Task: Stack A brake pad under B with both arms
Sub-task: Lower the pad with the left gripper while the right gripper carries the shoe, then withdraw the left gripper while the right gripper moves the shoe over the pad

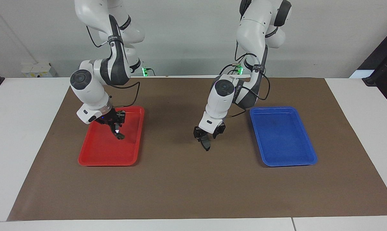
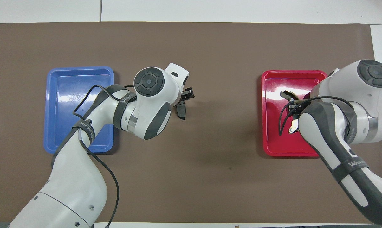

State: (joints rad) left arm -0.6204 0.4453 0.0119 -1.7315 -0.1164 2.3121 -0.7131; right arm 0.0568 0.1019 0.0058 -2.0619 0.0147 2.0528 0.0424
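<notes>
left gripper point(image 2: 182, 106): open over mat point(image 2: 210, 47) | right gripper point(image 2: 289, 98): over red tray point(image 2: 273, 145)

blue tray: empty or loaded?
Empty. The blue tray shows only bare floor in both views; the left arm crosses over its corner in the overhead view, hiding a little.

On strap round my right arm point(image 2: 352, 164), white lettering reads "WANUKE"-like, last letters unsure. Same brand lettering on strap of my left arm point(image 2: 125, 99), partly legible. Second band lower on my left arm carries small print, unreadable. No other text readable on trays or surface.
</notes>
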